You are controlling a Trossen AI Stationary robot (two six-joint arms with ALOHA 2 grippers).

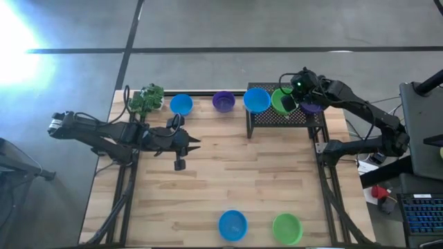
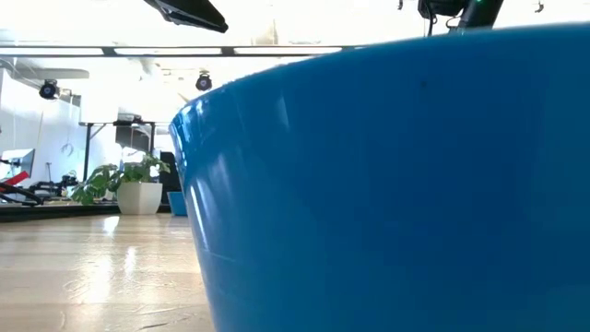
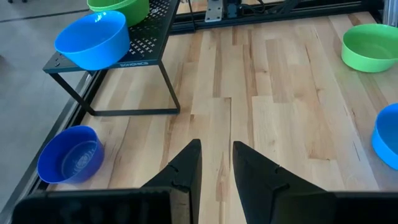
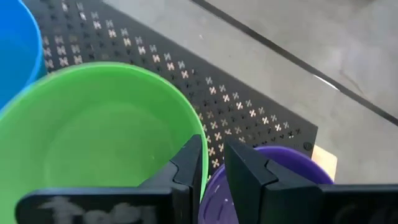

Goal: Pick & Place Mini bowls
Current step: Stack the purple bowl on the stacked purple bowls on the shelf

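Green bowl (image 4: pixel 93 130) beside right claw (image 4: pixel 213 163)

Glossy smooth plastic mini bowls (image 1: pixel 232 225), pale planked wood table (image 1: pixel 228 176) with light sheen, matt black perforated metal rack (image 4: pixel 249 106).

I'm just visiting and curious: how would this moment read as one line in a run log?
stage: gripping | right gripper: over black rack, fingers astride green bowl rim, beside purple bowl | left gripper: waiting above table, holding nothing
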